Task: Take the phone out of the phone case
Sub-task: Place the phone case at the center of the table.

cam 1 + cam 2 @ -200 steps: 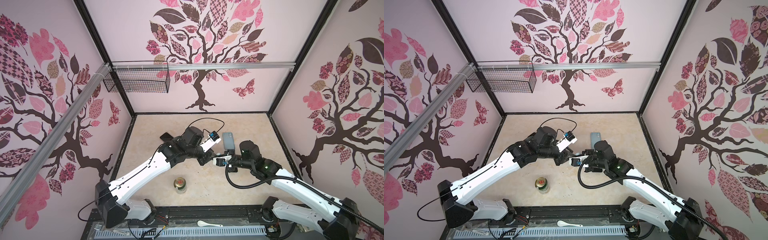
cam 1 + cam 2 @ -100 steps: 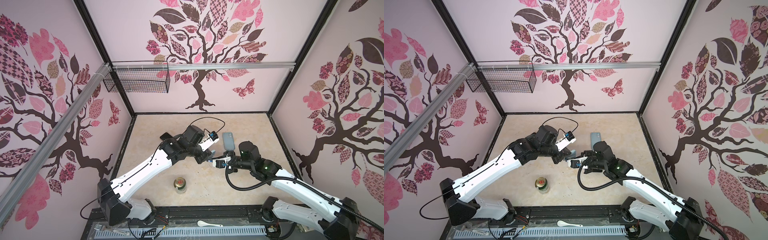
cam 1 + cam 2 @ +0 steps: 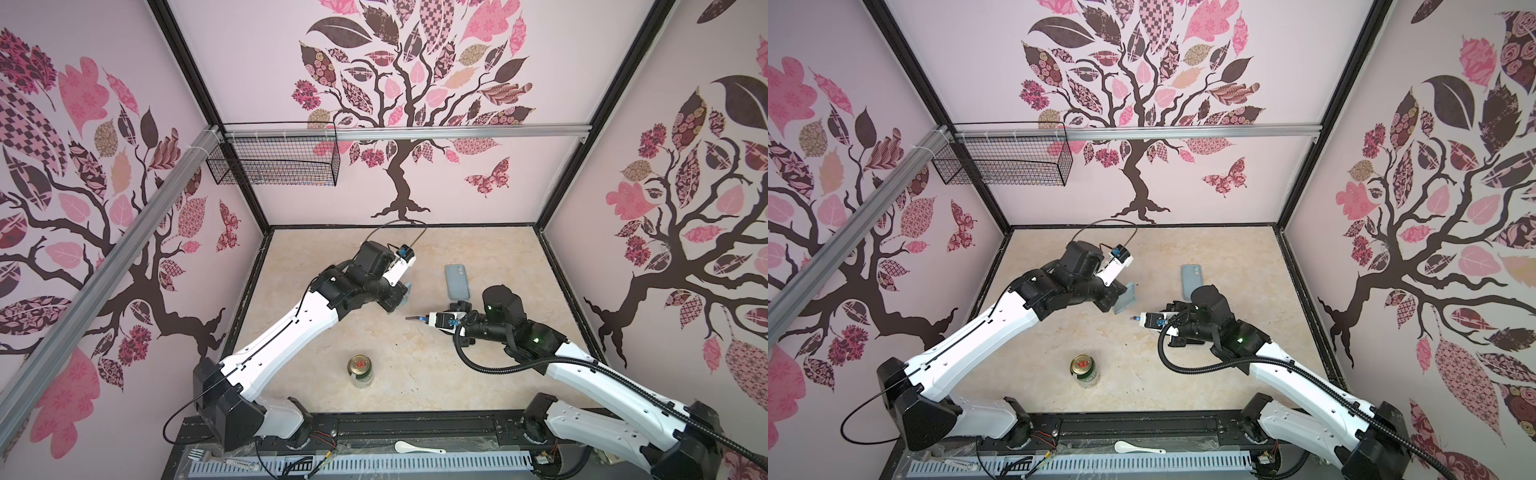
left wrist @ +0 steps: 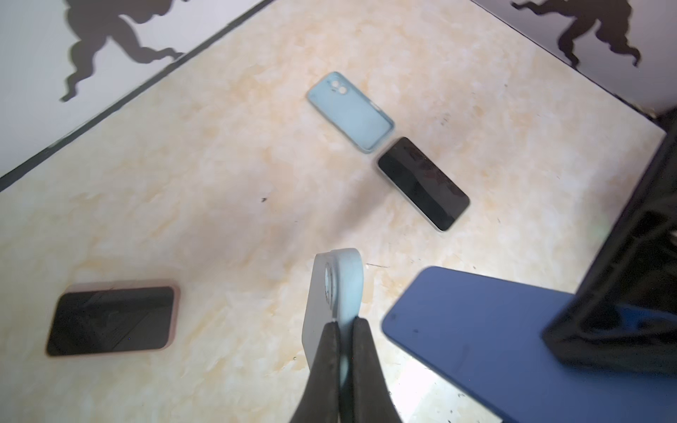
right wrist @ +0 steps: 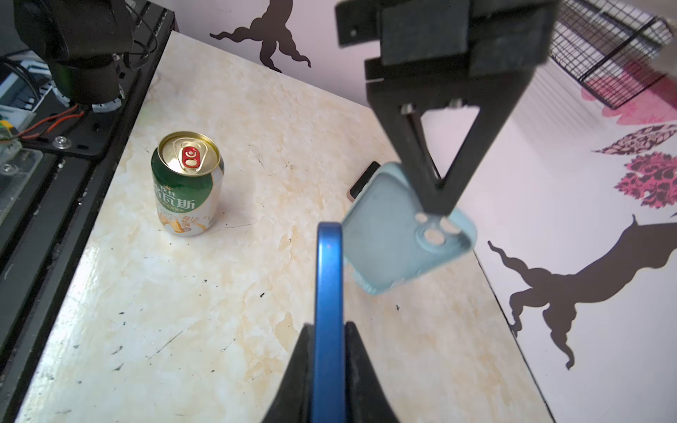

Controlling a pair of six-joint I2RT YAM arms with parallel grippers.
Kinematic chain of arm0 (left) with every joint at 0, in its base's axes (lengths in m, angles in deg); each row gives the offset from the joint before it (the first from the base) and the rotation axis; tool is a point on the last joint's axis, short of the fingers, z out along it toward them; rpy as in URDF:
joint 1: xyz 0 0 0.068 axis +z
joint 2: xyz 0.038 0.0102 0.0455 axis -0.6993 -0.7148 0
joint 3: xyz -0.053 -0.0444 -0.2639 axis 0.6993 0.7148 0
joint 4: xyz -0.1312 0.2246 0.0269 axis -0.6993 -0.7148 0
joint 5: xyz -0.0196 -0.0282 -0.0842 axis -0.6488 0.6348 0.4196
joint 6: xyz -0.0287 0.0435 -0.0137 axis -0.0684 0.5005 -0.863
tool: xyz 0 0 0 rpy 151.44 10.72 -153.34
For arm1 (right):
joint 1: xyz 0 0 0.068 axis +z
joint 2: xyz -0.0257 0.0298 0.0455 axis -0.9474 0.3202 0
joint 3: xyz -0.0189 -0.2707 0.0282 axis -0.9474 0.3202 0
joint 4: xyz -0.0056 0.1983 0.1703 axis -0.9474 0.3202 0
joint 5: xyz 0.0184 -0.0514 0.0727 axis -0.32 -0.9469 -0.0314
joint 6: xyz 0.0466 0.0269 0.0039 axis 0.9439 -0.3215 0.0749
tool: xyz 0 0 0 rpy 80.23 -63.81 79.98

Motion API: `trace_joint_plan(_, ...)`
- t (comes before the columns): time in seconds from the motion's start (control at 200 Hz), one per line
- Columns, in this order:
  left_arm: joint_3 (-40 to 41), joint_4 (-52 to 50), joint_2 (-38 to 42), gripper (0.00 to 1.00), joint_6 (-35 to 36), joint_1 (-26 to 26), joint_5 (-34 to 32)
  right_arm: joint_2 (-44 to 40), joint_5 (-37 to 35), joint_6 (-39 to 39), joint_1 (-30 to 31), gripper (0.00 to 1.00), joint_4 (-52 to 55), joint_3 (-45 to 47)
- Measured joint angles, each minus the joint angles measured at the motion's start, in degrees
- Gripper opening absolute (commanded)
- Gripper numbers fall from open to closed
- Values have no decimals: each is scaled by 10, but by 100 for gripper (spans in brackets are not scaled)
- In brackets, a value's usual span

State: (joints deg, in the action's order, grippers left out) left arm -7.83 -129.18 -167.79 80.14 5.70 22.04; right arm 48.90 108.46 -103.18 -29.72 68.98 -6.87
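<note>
the left jaws pinch one wall of the empty pale blue phone case [image 5: 384,238], holding it above the worktop [image 5: 205,293]. the right jaws grip the blue phone [image 5: 329,278] edge-on, near the case and fully out of it.

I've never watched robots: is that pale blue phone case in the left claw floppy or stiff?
Probably stiff: the pale blue rubbery phone case holds its tray shape though the left gripper pinches only its camera end. Likely light, since that small pinch carries it aloft. Its matte surface looks grippy.
</note>
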Motion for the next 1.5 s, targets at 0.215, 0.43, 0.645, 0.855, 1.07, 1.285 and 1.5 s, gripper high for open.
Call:
trace_joint_plan(0.215, 29, 25, 60, 0, -33, 27, -3, 32, -7, 114, -30, 0, 47, -17)
trace_joint_plan(0.43, 69, 37, 73, 0, -55, 36, 15, 121, -26, 197, -53, 0, 113, -98)
trace_joint_plan(0.645, 77, 30, 73, 0, -51, 50, 86, 133, -30, 309, -94, 0, 114, -112)
trace_joint_plan(0.855, 39, -26, 0, 0, -12, 51, 150, 128, -34, 407, -211, 0, 106, -111)
trace_joint_plan(1.07, 5, -65, -120, 0, -2, 84, 216, 114, -28, 426, -215, 0, 109, -111)
trace_joint_plan(1.285, -14, -99, -196, 0, 14, 103, 326, 112, -19, 426, -214, 0, 119, -110)
trace_joint_plan(1.5, -56, -126, -235, 61, 30, 101, 305, 112, -12, 426, -214, 0, 121, -100)
